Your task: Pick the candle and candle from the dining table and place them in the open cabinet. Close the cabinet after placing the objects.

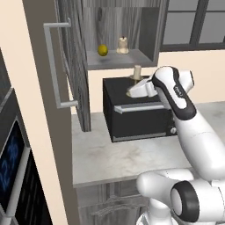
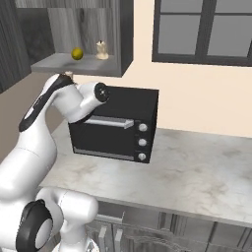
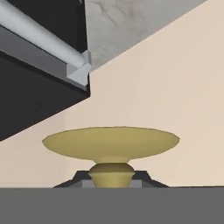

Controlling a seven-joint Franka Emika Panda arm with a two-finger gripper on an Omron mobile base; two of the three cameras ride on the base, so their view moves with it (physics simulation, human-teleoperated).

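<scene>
My gripper (image 1: 134,83) is shut on the stem of a thin cream candle (image 1: 137,71) with a gold holder, held upright above the black box, just below the cabinet's shelf. In the hand view the holder's gold foot (image 3: 111,142) spreads above my dark fingertips (image 3: 78,180). Past my arm, the top of the held candle (image 2: 68,75) peeks out. A squat cream candle (image 1: 123,45) on a tan base stands on the shelf of the open dark grey cabinet (image 1: 149,33), also seen as the squat candle (image 2: 102,49). The dining table is out of view.
A small yellow ball (image 1: 102,49) lies on the shelf left of the squat candle. The cabinet door (image 1: 74,66) stands open at left with its silver bar handle (image 1: 53,66). A black oven box (image 1: 136,114) sits on the marble counter (image 1: 114,158). A window (image 2: 206,29) is on the right.
</scene>
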